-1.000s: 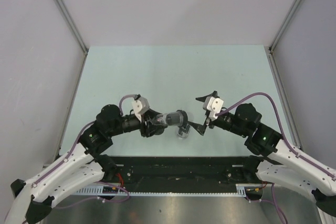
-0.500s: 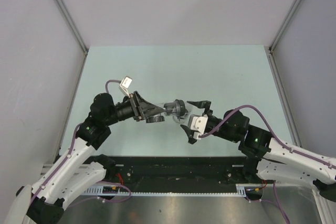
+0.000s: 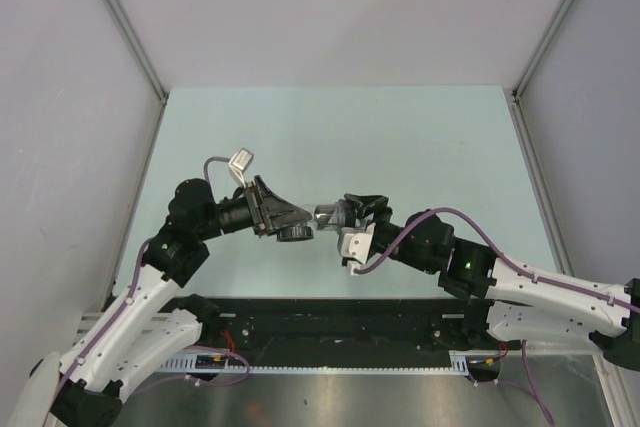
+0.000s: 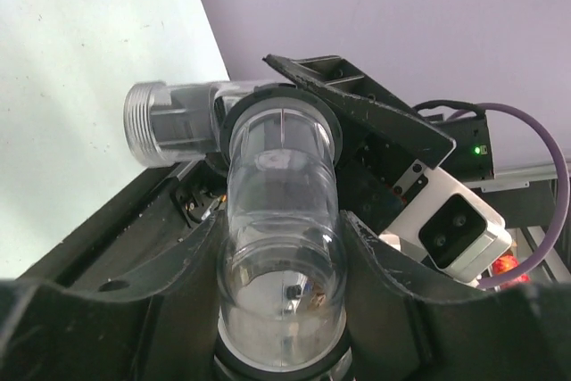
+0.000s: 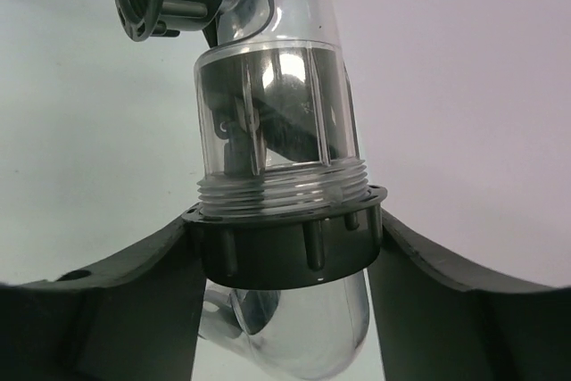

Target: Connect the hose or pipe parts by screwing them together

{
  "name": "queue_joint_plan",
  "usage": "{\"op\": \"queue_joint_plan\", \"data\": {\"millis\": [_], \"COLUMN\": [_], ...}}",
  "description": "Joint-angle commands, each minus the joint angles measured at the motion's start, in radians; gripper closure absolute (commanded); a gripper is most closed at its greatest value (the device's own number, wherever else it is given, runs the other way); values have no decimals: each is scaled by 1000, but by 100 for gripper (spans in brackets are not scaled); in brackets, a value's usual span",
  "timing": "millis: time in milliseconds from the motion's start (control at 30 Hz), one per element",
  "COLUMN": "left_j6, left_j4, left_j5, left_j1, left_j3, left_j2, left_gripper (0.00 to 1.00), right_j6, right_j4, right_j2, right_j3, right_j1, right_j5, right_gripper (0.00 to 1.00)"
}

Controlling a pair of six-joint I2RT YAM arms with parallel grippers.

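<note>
Pale green tabletop (image 3: 330, 132) is stretching between grey walls, and above its near middle the clear plastic pipe (image 3: 328, 213) is hanging in the air between the two arms. From the left wrist view, a grey threaded branch (image 4: 165, 122) is sticking out sideways near the pipe's far end. From the right wrist view, a dark ribbed ring (image 5: 285, 243) is sitting around the pipe, right against the lowest of its moulded threads; how far it is screwed on cannot be told.

A purple cable (image 3: 447, 211) is looping over the right arm, and a black rail (image 3: 330, 312) is running along the table's near edge. The black fingers of both arms are covering much of the pipe from above.

The left gripper (image 3: 298, 217) is clenching the pipe's smooth barrel, its fingers (image 4: 134, 310) pressing on either side. The right gripper (image 3: 358, 207) is clasping the ribbed ring, its fingers (image 5: 134, 301) touching both flanks.

The pipe is lying roughly level, bridging the two grippers, well clear of the tabletop.
</note>
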Motion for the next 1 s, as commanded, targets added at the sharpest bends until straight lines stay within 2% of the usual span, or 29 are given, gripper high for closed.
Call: {"op": "queue_joint_plan", "data": {"millis": [0, 100, 200, 233, 300, 333, 400, 433, 467, 500, 567, 600, 733, 833, 867, 900, 967], "left_j6": [5, 118, 313, 444, 600, 771, 940, 1075, 1132, 1276, 1396, 1491, 1672, 1700, 1696, 1682, 1654], "left_j4": [69, 69, 69, 69, 72, 72, 72, 72, 74, 72, 72, 72, 72, 71, 71, 72, 75], "left_j5": [64, 67, 56, 27, -5, -13, 48, 56, 103, 128, 165, 171, 196, 183, 179, 177, 165], "left_j1": [4, 3, -2, -11, -32, -54, -57, -58, -62, -63, -81, -89, -111, -109, -109, -109, -111], "left_j3": [20, 28, 43, 43, 34, 28, 5, -1, -11, -24, -37, -44, -63, -64, -64, -63, -60], "left_j2": [2, 25, 36, 24, 4, -16, -32, -38, -45, -47, -44, -41, -32, -18, -15, -13, -3], "left_gripper": [100, 100, 100, 100, 100, 100, 100, 100, 100, 100, 100, 100, 100, 100, 100, 100, 100], "right_j6": [-2, 56, 165, 238, 318, 357, 467, 504, 576, 605, 662, 700, 852, 908, 893, 874, 799], "right_j4": [53, 33, -6, -16, -56, -61, -72, -72, -63, -53, -40, -40, 6, 10, -22, -58, -111], "right_j2": [3, -2, -3, 6, 19, 42, 64, 75, 98, 110, 140, 151, 196, 201, 188, 173, 106], "right_j3": [32, 33, 36, 39, 50, 50, 50, 50, 49, 52, 52, 52, 56, 58, 56, 56, 56], "right_j1": [13, 14, 9, -1, -29, -70, -115, -138, -185, -208, -274, -296, -401, -449, -449, -449, -446], "right_j5": [-33, -92, -195, -238, -311, -406, -549, -592, -637, -731, -828, -943, -1095, -1139, -1117, -1053, -976], "right_gripper": [51, 63, 66, 66, 66, 66, 68, 69, 69, 70, 70, 70, 69, 67, 64, 53, 40]}}
